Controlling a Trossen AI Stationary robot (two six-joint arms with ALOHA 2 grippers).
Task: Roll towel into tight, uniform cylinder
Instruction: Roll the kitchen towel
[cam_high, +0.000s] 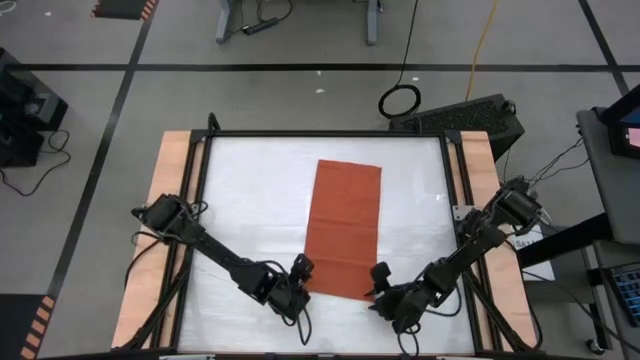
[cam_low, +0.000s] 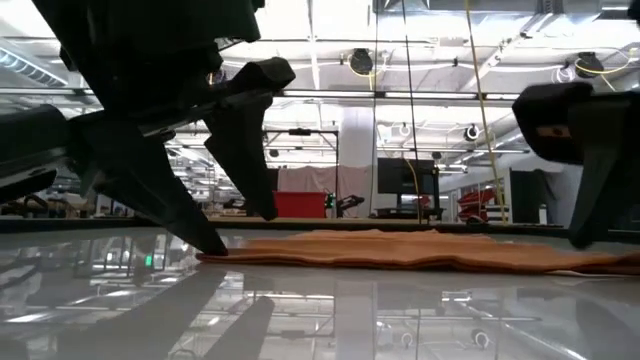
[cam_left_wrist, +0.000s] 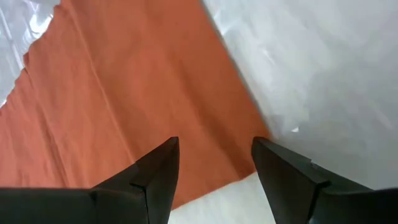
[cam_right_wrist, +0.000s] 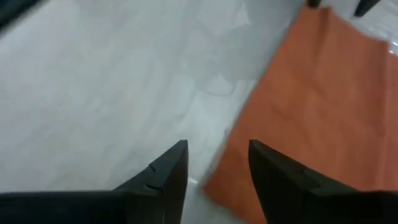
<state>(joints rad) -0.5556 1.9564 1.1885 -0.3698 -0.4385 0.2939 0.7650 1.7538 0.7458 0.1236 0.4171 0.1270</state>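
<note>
The rust-orange towel (cam_high: 346, 230) lies spread flat on the white tabletop (cam_high: 250, 200), its long side running from near to far. It also shows in the low view (cam_low: 400, 250). My left gripper (cam_high: 300, 268) is open at the towel's near left corner (cam_left_wrist: 249, 155), with its fingers on either side of that corner. My right gripper (cam_high: 380, 277) is open at the near right corner (cam_right_wrist: 217, 183), which shows between its fingers. My left gripper has one fingertip (cam_low: 215, 250) down at the table surface, right at the towel's near left edge. The fingers slant down from the near left. I cannot tell whether the tip touches the cloth. The towel lies flat and slack.
Wooden side boards (cam_high: 170, 200) and a black frame (cam_high: 330, 133) border the table. There is bare tabletop to the left (cam_high: 250, 200) and right (cam_high: 415, 210) of the towel. The workshop room shows beyond the far edge.
</note>
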